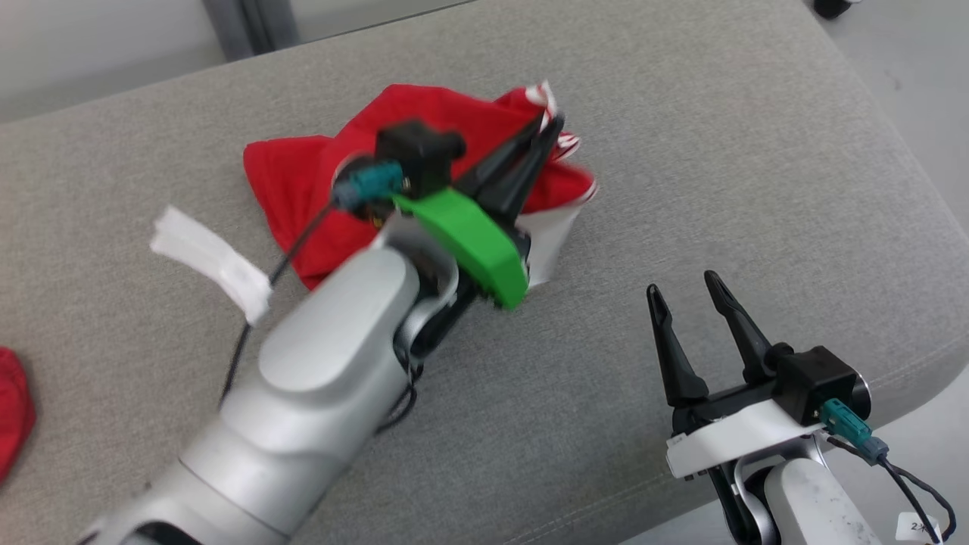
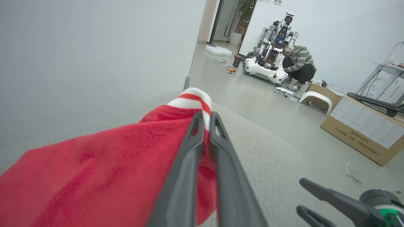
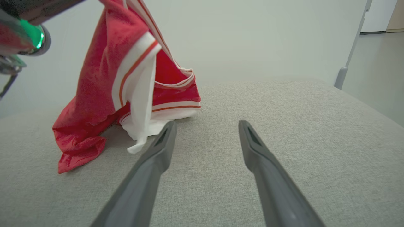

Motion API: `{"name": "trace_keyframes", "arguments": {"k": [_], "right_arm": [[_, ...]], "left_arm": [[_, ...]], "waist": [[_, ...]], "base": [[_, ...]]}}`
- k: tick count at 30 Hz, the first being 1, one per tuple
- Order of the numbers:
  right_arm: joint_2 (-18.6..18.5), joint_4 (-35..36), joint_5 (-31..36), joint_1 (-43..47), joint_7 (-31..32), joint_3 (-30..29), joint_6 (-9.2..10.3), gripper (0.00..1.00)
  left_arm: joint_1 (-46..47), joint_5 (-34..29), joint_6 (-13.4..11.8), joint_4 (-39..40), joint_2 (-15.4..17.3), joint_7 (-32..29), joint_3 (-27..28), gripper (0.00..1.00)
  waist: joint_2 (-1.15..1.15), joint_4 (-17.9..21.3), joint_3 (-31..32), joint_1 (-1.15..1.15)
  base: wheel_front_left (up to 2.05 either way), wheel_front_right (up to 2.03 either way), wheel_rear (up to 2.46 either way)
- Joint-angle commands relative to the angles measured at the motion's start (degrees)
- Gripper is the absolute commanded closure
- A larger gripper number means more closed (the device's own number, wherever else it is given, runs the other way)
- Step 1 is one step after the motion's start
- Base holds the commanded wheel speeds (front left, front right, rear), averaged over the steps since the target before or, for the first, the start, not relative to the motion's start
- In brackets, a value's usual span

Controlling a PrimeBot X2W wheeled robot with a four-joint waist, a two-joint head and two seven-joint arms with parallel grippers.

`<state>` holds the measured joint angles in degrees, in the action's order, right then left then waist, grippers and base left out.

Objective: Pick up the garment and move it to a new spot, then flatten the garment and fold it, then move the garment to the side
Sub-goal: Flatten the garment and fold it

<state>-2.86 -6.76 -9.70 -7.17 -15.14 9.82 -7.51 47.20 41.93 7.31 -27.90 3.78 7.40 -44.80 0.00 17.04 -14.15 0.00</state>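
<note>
Where the gray cushion (image 1: 681, 151) reaches its near edge at the lower right of the head view, the right claw (image 1: 681, 284) hovers with its two dark fingers spread wide, and it holds nothing. In its own wrist view the right claw (image 3: 207, 123) points across the bare fabric of the cushion (image 3: 284, 142), and its left fingertip is just beside the white corner of the garment (image 3: 94, 78), but I cannot tell if they touch.

A little farther, the left arm reaches diagonally over the cushion, with a green part (image 1: 469, 242) at the wrist. The left claw (image 1: 551, 121) is closed, and it pinches the garment (image 1: 303, 174) at its far right edge. In the left wrist view the two fingers of this claw (image 2: 206, 115) press together on a white band with a red stripe, at the top of the red cloth (image 2: 94, 164).

The garment is red with white bands. Its upper part hangs from the left claw, and its lower part rests in folds on the middle of the cushion. To the left of it a white strip (image 1: 212, 261) is fixed to the left arm's cable. Another red cloth (image 1: 11, 412) shows at the left edge.

Far behind, on the floor (image 2: 252, 104), a cardboard box (image 2: 363, 129) stands, and a person (image 2: 298, 63) crouches beside another robot (image 2: 268, 50).
</note>
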Motion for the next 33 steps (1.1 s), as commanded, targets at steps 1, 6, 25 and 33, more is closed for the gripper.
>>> {"name": "trace_keyframes", "arguments": {"k": [1, 6, 25, 33], "right_arm": [[-0.06, 0.03, -0.61, 0.84, -0.01, 0.02, 0.04, 0.00], [-0.06, -0.30, -1.75, 2.12, 0.00, 0.25, 0.04, 0.00], [-0.05, -0.03, 1.24, 5.93, 0.00, -4.71, 0.03, 0.00], [-0.05, -0.42, 2.55, 6.85, 0.00, -5.16, 0.04, 0.00]], "left_arm": [[4.37, 1.98, 0.25, 1.91, 1.29, -1.08, 0.57, 1.00], [17.58, 9.19, 0.26, 6.11, 2.35, -3.58, 4.17, 1.00], [-1.56, 16.57, -2.71, -4.11, 7.57, 3.44, 10.97, 1.00], [-19.79, 17.75, -4.40, -3.49, 12.46, 7.68, 18.25, 1.00]], "waist": [[0.00, 2.56, 2.02, 0.00], [0.00, 5.11, 3.47, 0.00], [0.00, -4.29, 6.32, 0.00], [0.00, -8.61, 6.16, 0.00]], "base": [[0.00, 0.00, 0.00], [0.00, 0.00, 0.00], [0.00, 0.00, 0.00], [0.00, 0.00, 0.00]]}}
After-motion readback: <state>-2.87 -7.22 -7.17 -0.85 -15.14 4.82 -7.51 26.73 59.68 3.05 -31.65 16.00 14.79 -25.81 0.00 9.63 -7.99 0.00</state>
